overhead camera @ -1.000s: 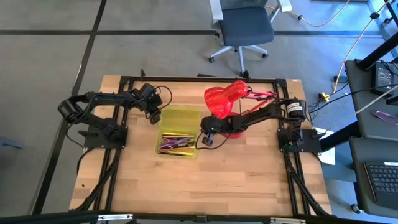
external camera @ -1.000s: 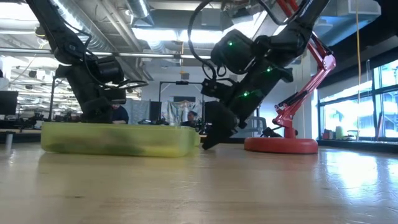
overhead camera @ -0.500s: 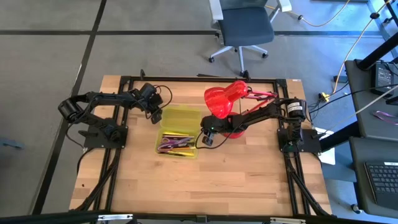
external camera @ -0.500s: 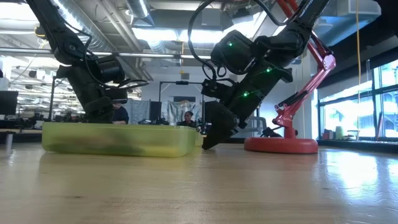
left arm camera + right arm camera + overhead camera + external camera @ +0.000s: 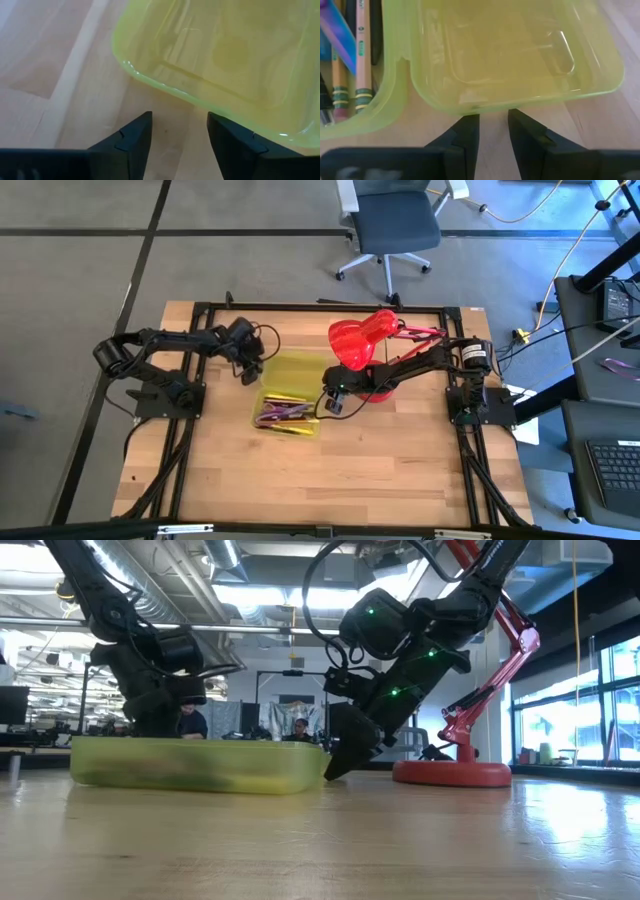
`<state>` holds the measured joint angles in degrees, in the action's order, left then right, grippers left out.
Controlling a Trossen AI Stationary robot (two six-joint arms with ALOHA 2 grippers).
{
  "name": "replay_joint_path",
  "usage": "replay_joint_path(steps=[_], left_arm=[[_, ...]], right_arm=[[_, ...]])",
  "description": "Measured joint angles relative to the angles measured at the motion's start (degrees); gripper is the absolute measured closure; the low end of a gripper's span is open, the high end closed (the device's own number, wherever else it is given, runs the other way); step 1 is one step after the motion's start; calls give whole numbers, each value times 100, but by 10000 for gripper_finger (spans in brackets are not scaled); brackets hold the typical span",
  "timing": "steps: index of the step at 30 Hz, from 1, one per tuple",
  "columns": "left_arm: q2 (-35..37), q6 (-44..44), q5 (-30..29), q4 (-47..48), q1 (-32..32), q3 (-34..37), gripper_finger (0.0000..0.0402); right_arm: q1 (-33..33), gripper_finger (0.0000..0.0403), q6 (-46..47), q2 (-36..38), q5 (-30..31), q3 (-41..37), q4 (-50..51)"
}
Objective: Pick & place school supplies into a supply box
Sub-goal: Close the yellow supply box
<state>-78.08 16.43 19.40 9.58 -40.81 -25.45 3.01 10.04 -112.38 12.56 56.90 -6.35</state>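
Supply box (image 5: 285,396) at centre of the high view on the wooden bench (image 5: 360,470), lid flipped open toward the frame's top, pens and pencils (image 5: 283,414) lying in the lower half. Left end effector (image 5: 249,372) at the lid's upper-left corner, fingers (image 5: 131,141) spread, gripping nothing. Right end effector (image 5: 328,402) against the box's right edge, fingers (image 5: 465,134) slightly apart, empty. Red desk lamp (image 5: 362,340) crowding in just upper right, overhanging the right arm. Office chair (image 5: 392,225) on the floor beyond.
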Motion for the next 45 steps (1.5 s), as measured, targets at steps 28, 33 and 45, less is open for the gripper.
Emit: replay_joint_path(steps=[28,33,45], left_arm=[[4,197,-695,17,511,-18,225],[-3,365,-664,19,519,-20,222],[117,582,-702,149,519,-5,222]], right_arm=[[-99,294,-1189,-15,6,5,-514],[-161,294,-1536,-13,511,13,-527],[-382,295,-2477,-11,1633,13,-679]])
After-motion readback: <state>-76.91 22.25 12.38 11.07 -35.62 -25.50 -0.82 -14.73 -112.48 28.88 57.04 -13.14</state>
